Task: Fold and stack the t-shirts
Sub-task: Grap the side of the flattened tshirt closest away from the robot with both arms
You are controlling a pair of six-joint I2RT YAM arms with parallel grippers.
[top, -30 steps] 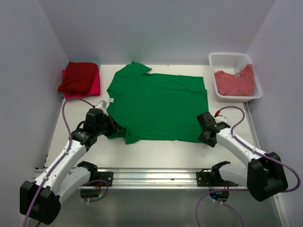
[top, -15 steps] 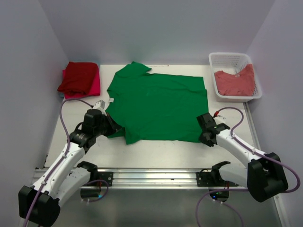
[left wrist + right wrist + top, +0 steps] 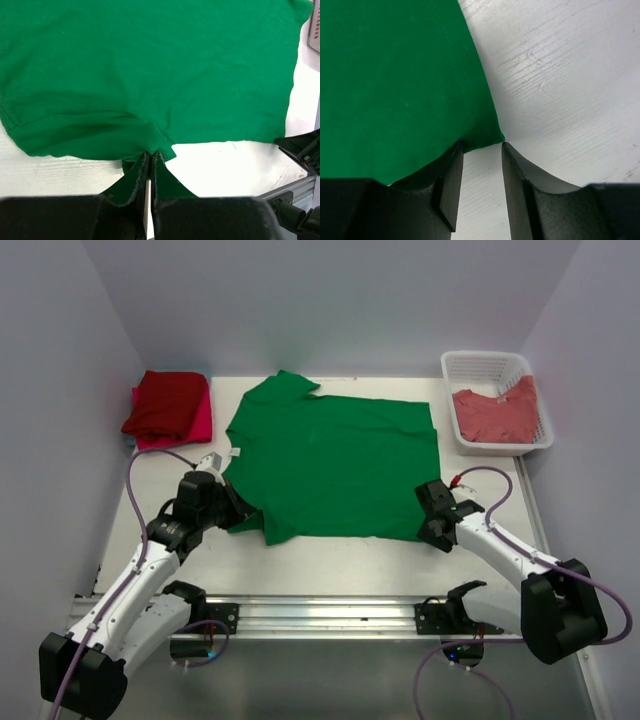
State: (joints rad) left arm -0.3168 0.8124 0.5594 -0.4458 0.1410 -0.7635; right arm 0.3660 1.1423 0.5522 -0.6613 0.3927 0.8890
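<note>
Pale walls box in a white table [image 3: 340, 562]. Far left: a folded red tee [image 3: 165, 400] lies on a folded pink tee [image 3: 198, 428], so the stack is begun.

Left gripper [image 3: 151, 156]: jaws closed, pinching the near sleeve of the green t-shirt [image 3: 335, 465]. Cloth puckers into the pinch.

The shirt lies flat mid-table, long axis left to right, collar toward the left arm and hem toward the right.

Right gripper [image 3: 482, 146]: jaws apart, nothing held. The near hem corner sits just at the fingertips, overlapping one finger's tip, with bare table showing in the gap.

Judgement: the corner lies straight ahead of the right jaws. A short advance, then closing, should give both arms the near edge for folding it away.

Far right: a white lattice basket [image 3: 480, 360] holds a salmon tee [image 3: 495, 415], not yet folded
</note>
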